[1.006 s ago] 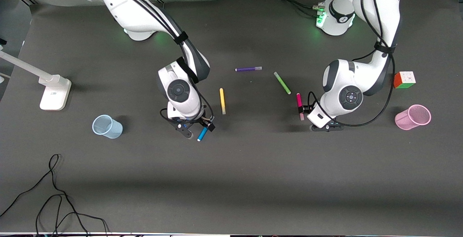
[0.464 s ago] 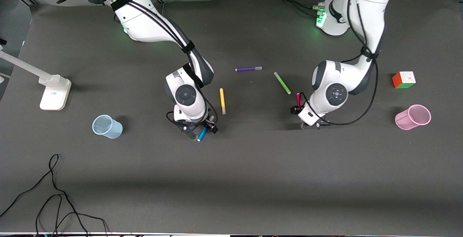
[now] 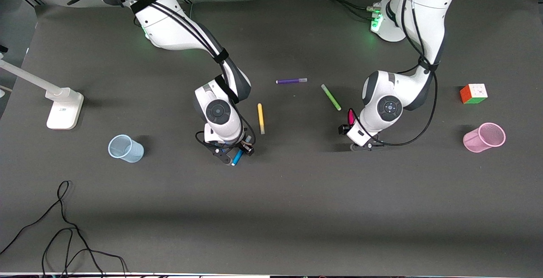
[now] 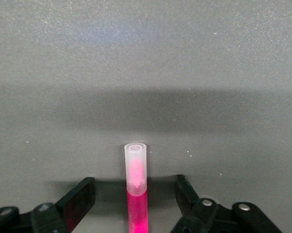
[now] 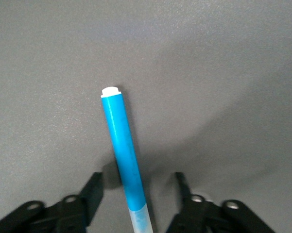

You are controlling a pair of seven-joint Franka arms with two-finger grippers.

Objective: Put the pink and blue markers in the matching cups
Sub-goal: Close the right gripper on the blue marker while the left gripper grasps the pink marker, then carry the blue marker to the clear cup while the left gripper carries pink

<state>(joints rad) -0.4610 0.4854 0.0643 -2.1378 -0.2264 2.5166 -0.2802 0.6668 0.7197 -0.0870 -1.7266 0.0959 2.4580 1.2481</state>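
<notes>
The blue marker [image 3: 237, 156] lies on the dark table, and my right gripper [image 3: 236, 154] is low over it. In the right wrist view the blue marker [image 5: 119, 138] lies between the open fingers of the right gripper [image 5: 138, 185], which do not touch it. The pink marker [image 3: 351, 118] is mostly hidden under my left gripper [image 3: 354, 139]. In the left wrist view the pink marker [image 4: 138, 208], with its pale cap, lies between the open fingers of the left gripper [image 4: 134, 188]. The pale blue cup [image 3: 125, 148] stands toward the right arm's end, the pink cup [image 3: 485, 137] toward the left arm's end.
A yellow pen [image 3: 261, 118], a green pen [image 3: 331, 97] and a purple pen [image 3: 291, 81] lie between the arms. A colour cube [image 3: 474, 94] sits near the pink cup. A white lamp base [image 3: 63, 108] and a loose black cable [image 3: 63, 227] are at the right arm's end.
My left gripper has moved down over the pink marker and now covers most of it. My right gripper has shifted slightly and stays over the blue marker.
</notes>
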